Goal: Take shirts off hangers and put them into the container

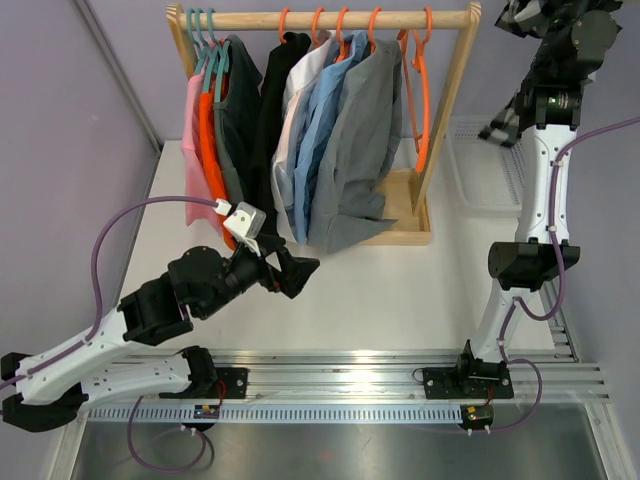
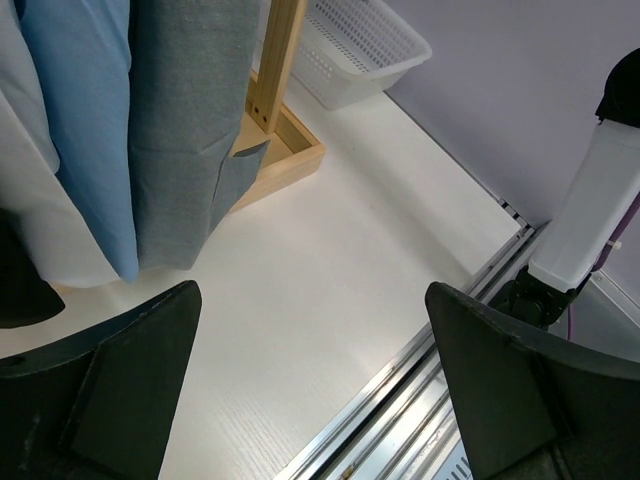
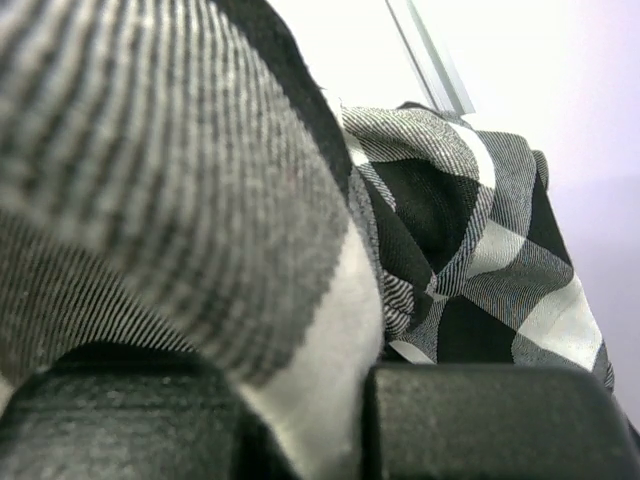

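Right gripper (image 3: 365, 420) pinches one fold of plaid shirt (image 3: 470, 260); loose cloth beyond it may drape over the laundry basket (image 1: 470, 165) rim.

Top external: high behind arm bases, looks down and forward over worktop (image 1: 400, 290) to rack (image 1: 330, 18). Left wrist: well above worktop, faces grey shirt (image 2: 185, 130), basket (image 2: 360, 45) – both also in top view. Right wrist: very close on plaid cloth (image 3: 470, 260) – much of frame filled.

Nothing legible shows anywhere. The plaid shirt (image 3: 470, 250) between the right fingers (image 3: 490, 420) carries only its woven pattern. The grey shirt (image 2: 185, 120) and the basket (image 2: 360, 45) beyond the left fingers (image 2: 110, 390) bear no readable mark.
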`<action>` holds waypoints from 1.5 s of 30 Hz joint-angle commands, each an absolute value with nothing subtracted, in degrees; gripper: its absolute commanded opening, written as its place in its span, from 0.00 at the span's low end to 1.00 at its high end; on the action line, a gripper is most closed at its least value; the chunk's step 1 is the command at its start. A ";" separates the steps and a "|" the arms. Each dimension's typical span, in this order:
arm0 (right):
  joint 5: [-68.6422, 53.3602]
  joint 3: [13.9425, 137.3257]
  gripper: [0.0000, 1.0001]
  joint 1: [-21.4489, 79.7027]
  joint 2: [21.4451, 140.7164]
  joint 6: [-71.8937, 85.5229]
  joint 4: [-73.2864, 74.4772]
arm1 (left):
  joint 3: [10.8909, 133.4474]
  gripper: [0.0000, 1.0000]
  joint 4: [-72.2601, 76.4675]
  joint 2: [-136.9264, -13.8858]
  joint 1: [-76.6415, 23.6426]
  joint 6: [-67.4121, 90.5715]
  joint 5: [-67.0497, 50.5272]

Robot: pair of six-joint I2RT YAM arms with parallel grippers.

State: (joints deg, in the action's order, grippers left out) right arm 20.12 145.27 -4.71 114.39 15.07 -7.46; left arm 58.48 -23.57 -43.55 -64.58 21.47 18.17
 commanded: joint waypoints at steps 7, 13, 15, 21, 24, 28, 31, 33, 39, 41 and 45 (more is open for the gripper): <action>19.95 132.51 0.00 -6.76 116.89 15.63 -21.35 | 57.74 0.99 -21.97 -43.77 -64.78 21.62 21.53; 20.57 125.77 0.00 -9.22 125.41 19.68 -15.76 | 55.90 0.99 -23.64 -41.23 -64.78 23.73 22.76; 22.32 126.73 0.00 -9.58 129.36 20.39 -12.06 | 54.76 0.99 -23.82 -40.43 -64.78 24.52 23.37; 26.01 132.52 0.00 -10.28 137.54 21.71 1.70 | 53.53 0.99 -24.26 -39.20 -64.78 26.02 24.08; 29.09 134.38 0.00 -10.46 139.57 23.12 10.16 | 53.18 0.99 -23.82 -39.64 -64.78 26.10 24.08; 31.02 137.98 0.00 -11.25 143.42 25.30 21.60 | 53.00 0.99 -22.77 -40.34 -64.78 26.02 23.47; 26.47 141.76 0.12 -12.74 146.68 26.97 30.56 | 52.91 0.99 -22.50 -40.87 -64.78 26.19 23.12; 20.59 142.21 0.55 -13.53 147.13 27.33 33.82 | 52.82 0.99 -22.50 -41.04 -64.78 26.19 22.94; 18.98 127.85 0.99 -13.80 135.64 27.24 24.74 | 53.79 0.99 -22.41 -41.22 -64.78 25.93 22.94; 17.76 119.85 1.00 -13.80 127.29 27.33 16.66 | 54.14 0.99 -22.24 -41.40 -64.78 25.58 22.94; 14.43 106.47 0.99 -13.54 111.57 28.12 2.50 | 54.49 0.99 -21.71 -41.92 -64.78 25.05 22.85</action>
State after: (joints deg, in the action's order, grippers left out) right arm 17.87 111.31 -14.02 128.95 27.18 19.90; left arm 52.99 -25.56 -41.47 -64.58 25.52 22.37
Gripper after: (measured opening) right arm 0.993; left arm 0.987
